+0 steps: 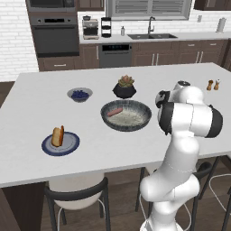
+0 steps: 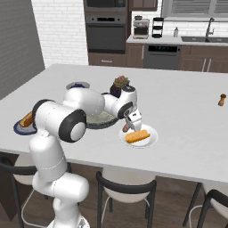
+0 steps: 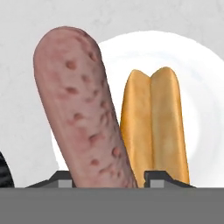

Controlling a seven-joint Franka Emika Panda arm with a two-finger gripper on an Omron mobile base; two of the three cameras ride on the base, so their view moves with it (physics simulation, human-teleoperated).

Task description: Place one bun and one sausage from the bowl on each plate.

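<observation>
The gripper (image 2: 130, 124) is hanging at the far-left rim of the white plate (image 2: 151, 139), fingers clamped on a sausage (image 3: 83, 109), with a bun (image 2: 136, 136) lying on the plate. The bowl (image 1: 126, 115) is holding another sausage (image 1: 114, 111). Wide bare counter (image 2: 187, 116) is spreading rightward in the kitchen.

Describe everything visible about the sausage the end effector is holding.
The sausage is a pinkish-brown, rounded cylinder with a mottled, pitted skin, looking like cooked meat. It is whole, and its lower end sits clamped in the end effector, the free end pointing away along the fingers. It hangs at the far-left edge of the white plate, beside the golden split bun lying there. Whether it touches the plate or bun cannot be told.
</observation>
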